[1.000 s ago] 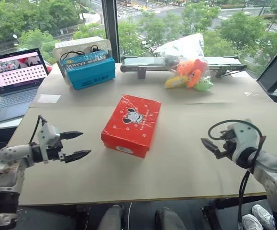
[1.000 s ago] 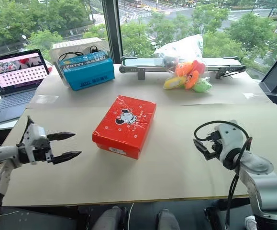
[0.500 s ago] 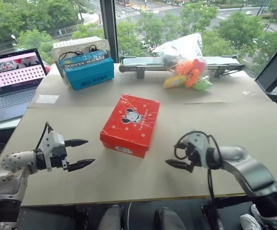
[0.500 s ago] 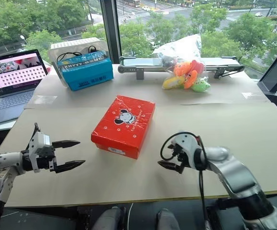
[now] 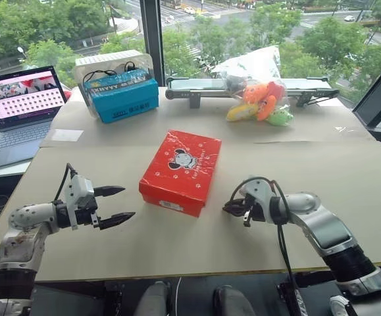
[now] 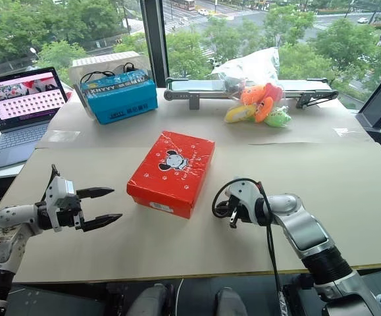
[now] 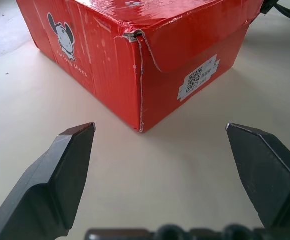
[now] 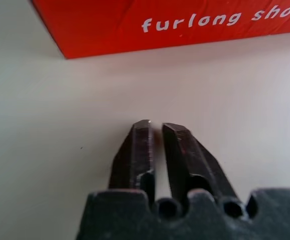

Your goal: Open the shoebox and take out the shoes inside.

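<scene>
Silver arms, black cables, black claws [image 5: 113, 205]

Head stereo above; wrist cameras close on shoebox [image 7: 134, 55].

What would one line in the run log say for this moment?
shoebox: lid closed, on table | left gripper: open, left of box, apart | right gripper: shut, empty, right of box, apart | shoes: not yet out

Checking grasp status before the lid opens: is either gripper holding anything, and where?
Nothing held. Left gripper is open, right gripper shut empty, both short of the shoebox.
</scene>
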Robot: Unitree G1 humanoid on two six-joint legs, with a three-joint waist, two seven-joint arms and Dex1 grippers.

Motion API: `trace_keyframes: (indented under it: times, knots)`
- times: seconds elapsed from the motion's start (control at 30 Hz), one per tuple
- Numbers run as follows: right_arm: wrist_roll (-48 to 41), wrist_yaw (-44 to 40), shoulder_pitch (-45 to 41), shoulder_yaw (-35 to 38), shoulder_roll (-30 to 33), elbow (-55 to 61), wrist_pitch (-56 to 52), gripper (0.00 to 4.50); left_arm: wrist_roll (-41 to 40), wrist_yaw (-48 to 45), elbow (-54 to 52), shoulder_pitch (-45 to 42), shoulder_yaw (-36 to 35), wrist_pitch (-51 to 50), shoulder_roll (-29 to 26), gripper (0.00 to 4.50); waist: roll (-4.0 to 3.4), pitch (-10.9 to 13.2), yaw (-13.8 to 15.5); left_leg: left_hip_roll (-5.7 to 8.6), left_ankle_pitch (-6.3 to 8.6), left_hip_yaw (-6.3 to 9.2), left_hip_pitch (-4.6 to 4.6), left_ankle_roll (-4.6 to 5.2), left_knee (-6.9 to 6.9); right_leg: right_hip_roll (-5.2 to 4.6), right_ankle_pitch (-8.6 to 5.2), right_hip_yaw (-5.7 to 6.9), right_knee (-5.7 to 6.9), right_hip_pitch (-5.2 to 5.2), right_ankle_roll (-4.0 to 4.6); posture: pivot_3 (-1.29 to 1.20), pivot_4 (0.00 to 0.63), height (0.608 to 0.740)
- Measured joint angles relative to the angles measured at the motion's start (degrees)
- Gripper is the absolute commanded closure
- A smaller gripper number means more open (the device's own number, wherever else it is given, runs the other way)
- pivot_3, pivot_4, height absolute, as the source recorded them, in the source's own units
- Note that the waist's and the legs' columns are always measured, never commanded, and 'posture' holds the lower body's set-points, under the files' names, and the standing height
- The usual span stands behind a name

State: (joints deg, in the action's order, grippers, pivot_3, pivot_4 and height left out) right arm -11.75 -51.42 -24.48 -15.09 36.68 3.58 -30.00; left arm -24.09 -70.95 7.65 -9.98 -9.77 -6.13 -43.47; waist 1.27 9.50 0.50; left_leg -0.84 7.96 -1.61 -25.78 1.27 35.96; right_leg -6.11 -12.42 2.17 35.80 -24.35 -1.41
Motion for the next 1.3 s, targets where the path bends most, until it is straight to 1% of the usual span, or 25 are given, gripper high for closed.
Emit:
trace_keyframes:
  times: [0.2,0.43,0.67,0.77,1.3]
  knots:
    - [-0.3,0.5,-4.1,0.8,-3.7,-4.2,0.1,4.48,0.3,0.1,0.3,0.0,0.1,0.4,0.3,0.00,0.00,0.0,0.0,0.00,-0.02,-0.01,0.00,0.02,0.02,0.02,0.02,0.00,0.02,0.00,-0.01,0.00,0.150,0.740]
    - [-0.8,0.5,-6.9,2.4,-5.1,-5.2,0.4,4.48,0.8,0.3,0.9,0.0,0.2,0.9,0.7,0.00,0.00,0.0,0.1,0.01,-0.03,-0.02,-0.01,0.05,0.00,0.02,0.23,0.01,0.02,-0.01,-0.19,0.00,0.150,0.740]
    - [-2.8,0.2,-7.0,3.8,-5.5,-2.2,-1.7,4.48,0.8,0.6,0.9,0.6,0.2,0.9,0.8,0.00,0.00,0.0,0.1,-0.01,0.00,-0.01,-0.01,0.00,0.00,0.01,0.20,0.00,0.02,-0.03,-0.17,0.00,0.150,0.740]
    - [-3.1,0.2,-7.1,4.4,-5.5,-1.8,-2.2,4.48,0.8,0.8,0.9,0.6,0.2,0.9,0.8,0.00,0.00,0.0,0.1,-0.01,0.00,-0.01,-0.01,-0.01,0.00,0.00,0.07,0.00,0.02,-0.03,0.05,0.00,0.150,0.740]
    - [-7.4,0.2,-11.2,7.0,-6.9,-0.7,-5.1,4.48,0.8,1.8,0.8,1.3,0.2,1.0,1.1,0.00,-0.01,0.0,0.0,-0.01,0.00,-0.02,-0.01,0.00,-0.02,0.01,0.17,0.00,0.03,-0.05,0.19,0.00,0.150,0.740]
